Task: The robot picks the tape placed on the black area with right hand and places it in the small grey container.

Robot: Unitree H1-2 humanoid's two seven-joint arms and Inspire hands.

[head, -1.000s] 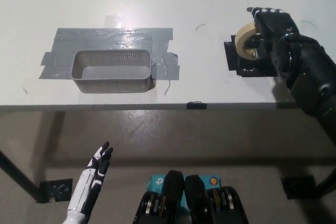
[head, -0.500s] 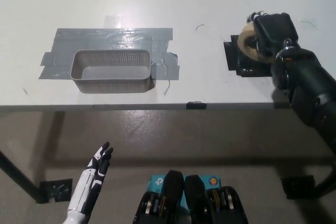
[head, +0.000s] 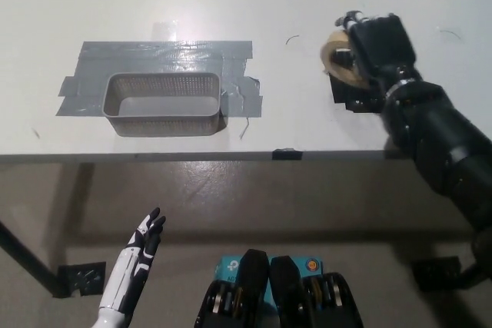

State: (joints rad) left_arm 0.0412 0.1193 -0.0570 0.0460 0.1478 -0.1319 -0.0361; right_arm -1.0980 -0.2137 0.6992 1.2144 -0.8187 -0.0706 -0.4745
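My black right hand (head: 370,45) is shut on the beige roll of tape (head: 337,61), holding it at the left edge of the black area (head: 355,96) on the white table. The small grey mesh container (head: 164,103) stands well to the left of the tape, on a patch of grey duct tape (head: 165,63). It looks empty inside. My white left hand (head: 135,261) rests open below the table's front edge at the lower left.
The white table (head: 231,5) spans the upper half of the view, its front edge (head: 231,156) running across the middle. Black floor brackets (head: 81,278) show at the lower left and lower right (head: 438,273).
My right hand has closed on the tape and moved it a little to the left, off the middle of the black area. The left hand has not moved.
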